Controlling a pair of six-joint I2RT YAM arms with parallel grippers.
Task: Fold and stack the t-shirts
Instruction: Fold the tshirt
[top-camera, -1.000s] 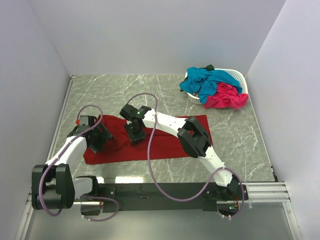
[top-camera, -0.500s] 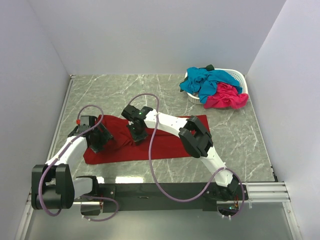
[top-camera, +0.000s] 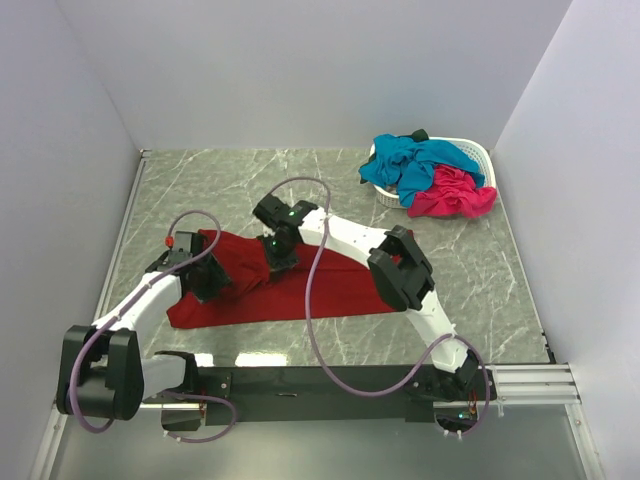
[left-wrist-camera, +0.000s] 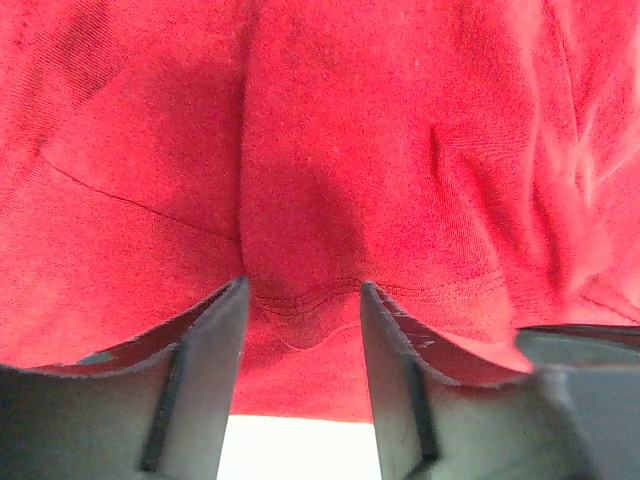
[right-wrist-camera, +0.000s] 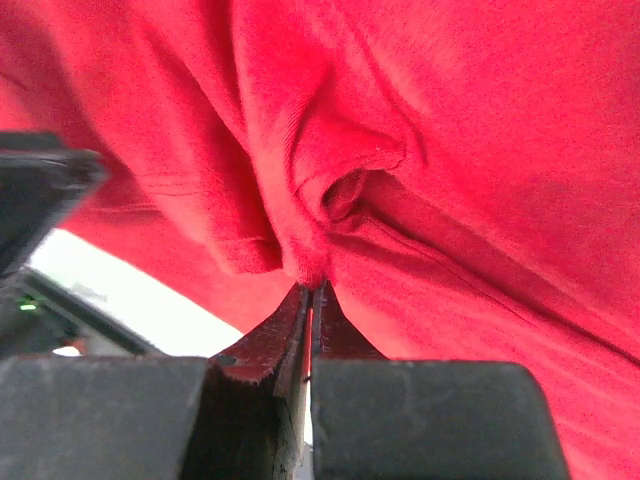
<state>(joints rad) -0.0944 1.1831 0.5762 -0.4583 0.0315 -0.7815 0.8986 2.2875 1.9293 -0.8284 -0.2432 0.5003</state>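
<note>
1. The dark red t-shirt (top-camera: 340, 285) lies spread on the marbled table (top-camera: 470, 280), under both grippers.
2. The right gripper (right-wrist-camera: 312, 288) is clamped tight on a pinched fold.
3. The left gripper (left-wrist-camera: 300, 295) stands parted, straddling a hem ridge.

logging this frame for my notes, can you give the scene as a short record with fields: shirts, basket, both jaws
dark red t-shirt: lying on the table, rumpled toward its left end
teal-blue t-shirt: heaped over the rim of the basket
hot pink t-shirt: draped over the basket's near side
left jaws: apart, a fold of the dark red t-shirt between them
right jaws: shut, pinching a fold of the dark red t-shirt
</note>
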